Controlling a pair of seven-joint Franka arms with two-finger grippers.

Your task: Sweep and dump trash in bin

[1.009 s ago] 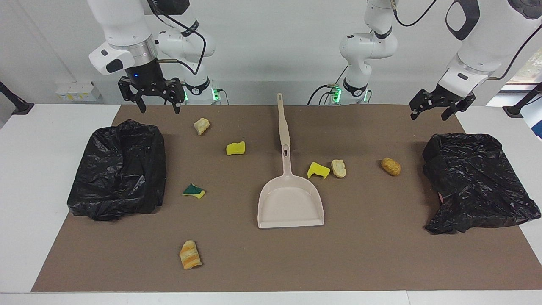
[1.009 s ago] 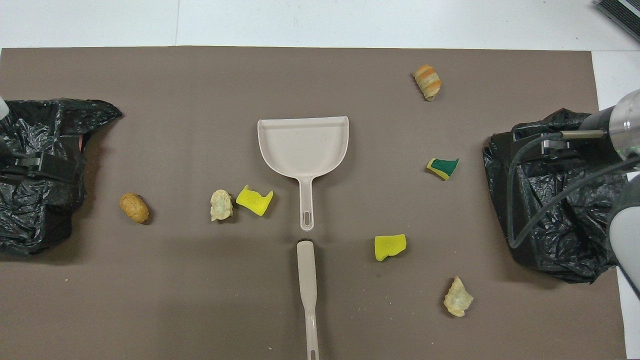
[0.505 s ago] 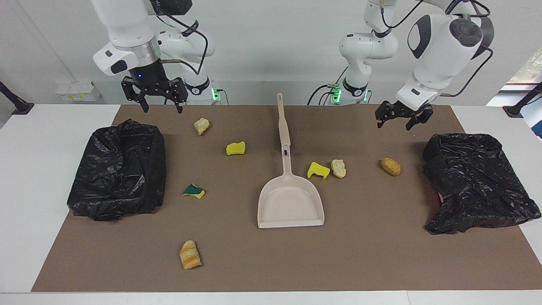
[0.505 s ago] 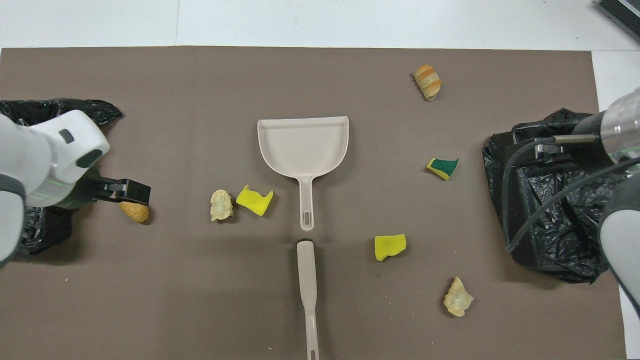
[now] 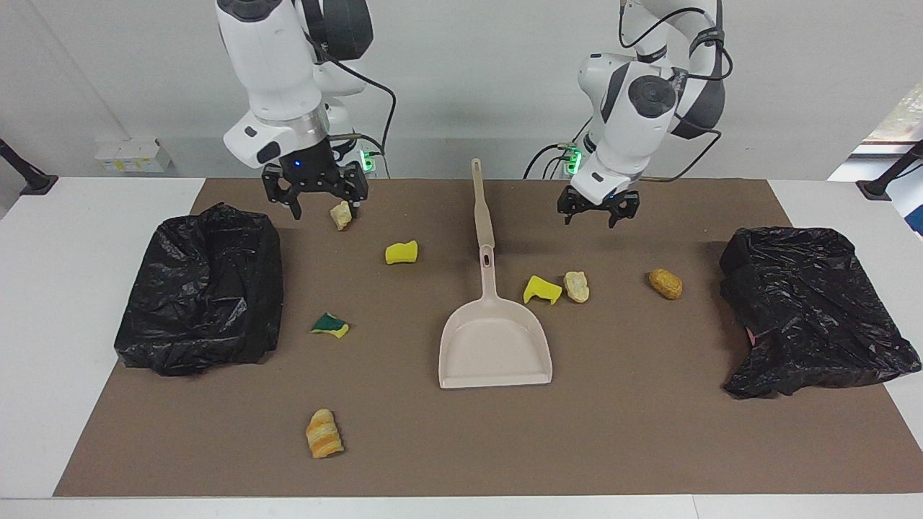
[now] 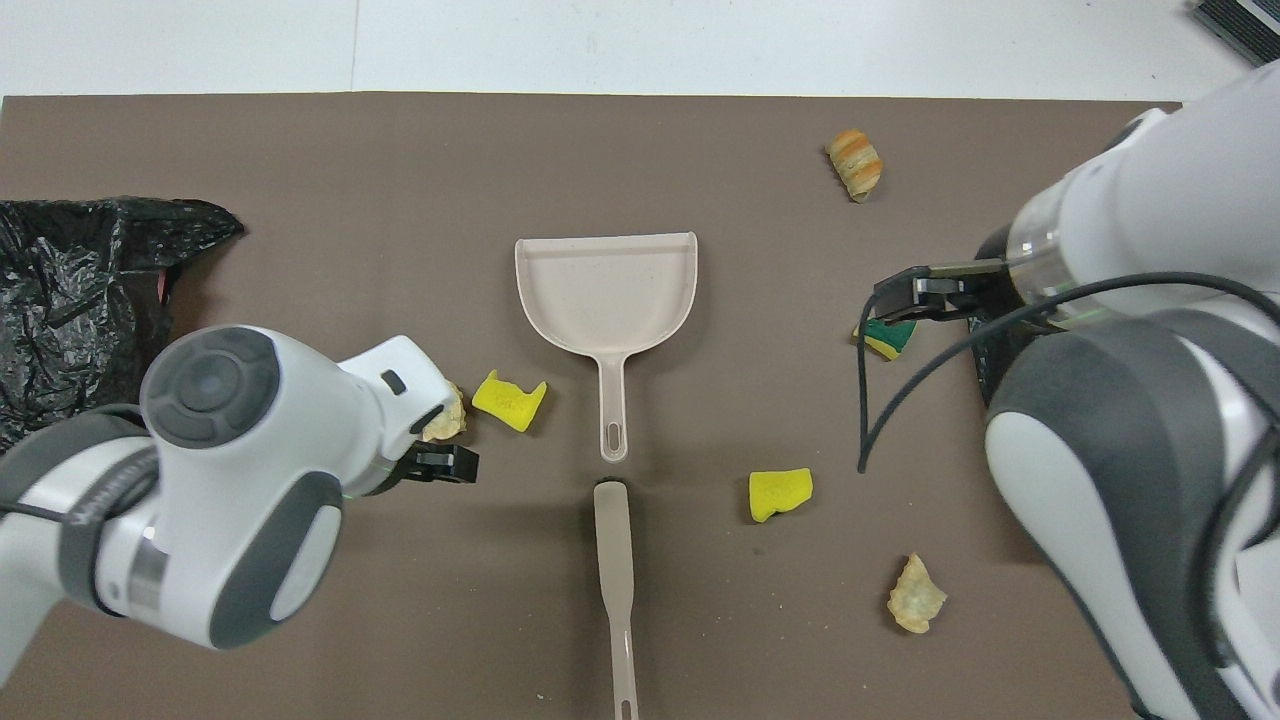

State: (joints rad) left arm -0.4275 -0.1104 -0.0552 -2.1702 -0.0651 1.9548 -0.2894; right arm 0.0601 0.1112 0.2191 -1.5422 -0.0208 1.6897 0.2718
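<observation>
**Operator:** Which arm is closer to the brush (image 5: 482, 209)?

**Inspector:** Your left gripper (image 5: 598, 209). It hangs just beside the brush with its fingers spread. The brush lies lengthwise away from the robots, in line with the dustpan (image 5: 496, 346). Your right gripper (image 5: 315, 198), also spread, is over a green-and-yellow sponge (image 5: 342, 214).

**Operator:** And the trash (image 5: 542, 289)?

**Inspector:** Scattered on the mat (image 5: 649, 432), either side of the dustpan. Only the overhead view shows the gap between brush and dustpan. There the brown lump (image 5: 665, 283) is probably hidden under your left arm.

One camera faces the robots from high across the table; another looks steeply down—both share the brown mat (image 5: 649, 432).
</observation>
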